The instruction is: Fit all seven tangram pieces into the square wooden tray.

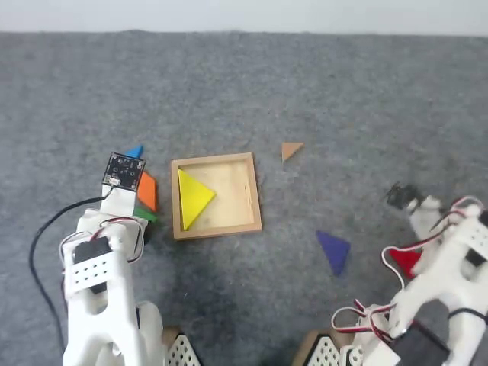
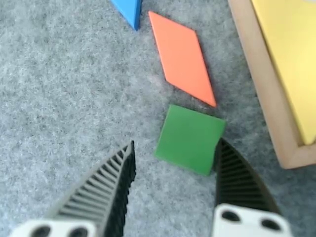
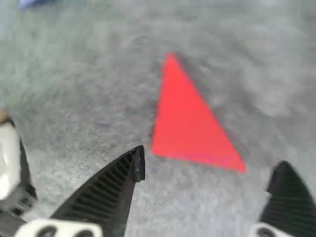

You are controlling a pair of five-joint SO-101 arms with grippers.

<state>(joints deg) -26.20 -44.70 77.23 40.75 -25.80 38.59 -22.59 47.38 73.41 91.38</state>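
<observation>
Tray: the square wooden tray [image 1: 216, 158] holds one piece, a large yellow triangle [image 1: 192, 197], lying flat against the side nearer the left gripper.
Left gripper [image 2: 175, 145]: its jaws are spread wide and hold nothing. They straddle a green square [image 2: 189, 138] on the grey carpet [image 1: 343, 91]. One fingertip sits at the square's corner; contact cannot be told.
Beyond the left gripper: an orange parallelogram [image 2: 182, 57] lies just past the square, then a blue triangle [image 2: 128, 9] cut off by the frame edge.
Right gripper [image 3: 212, 158]: its jaws are wide apart and empty, with a red triangle [image 3: 190, 121] just ahead between them.
Loose pieces: a dark blue triangle [image 1: 334, 249] and a small brown triangle [image 1: 290, 150] lie well apart from both grippers.
Hidden: in the high view, the arms cover parts of the green, blue and red pieces.
</observation>
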